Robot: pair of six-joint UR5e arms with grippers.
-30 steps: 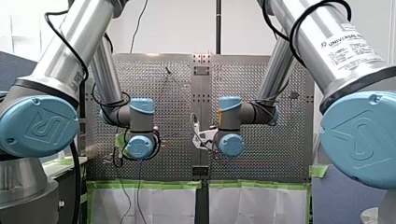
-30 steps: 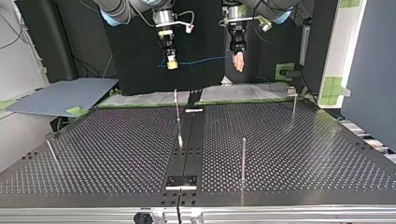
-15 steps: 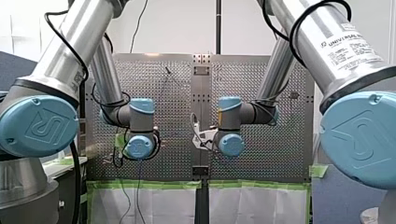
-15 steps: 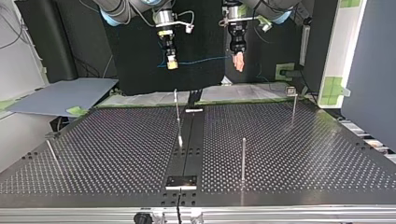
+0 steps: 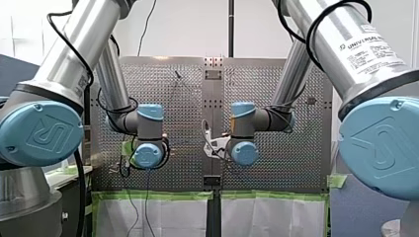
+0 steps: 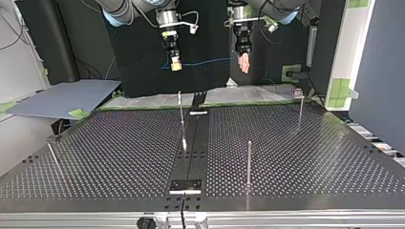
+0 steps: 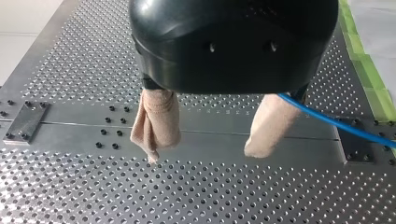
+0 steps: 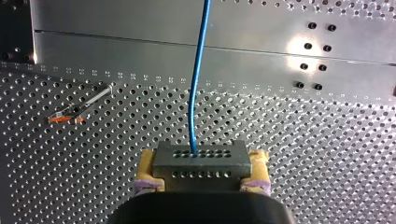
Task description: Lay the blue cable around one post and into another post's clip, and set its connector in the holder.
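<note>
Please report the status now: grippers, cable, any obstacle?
Right gripper shut on connector. Left gripper open, blue cable beside one finger. Cable on no post yet; no obstacle seen.

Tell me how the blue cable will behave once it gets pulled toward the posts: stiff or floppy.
Likely floppy yet slightly springy: the blue cable runs from my right gripper toward my left gripper with only a shallow sag. It is thin, so probably light. Its connector, clamped in the right gripper, looks rigid and should steer that end.

place: robot lab | signs: perforated table (image 6: pixel 119 152), robot arms (image 5: pixel 74 44), green tape (image 5: pixel 153 195)
</note>
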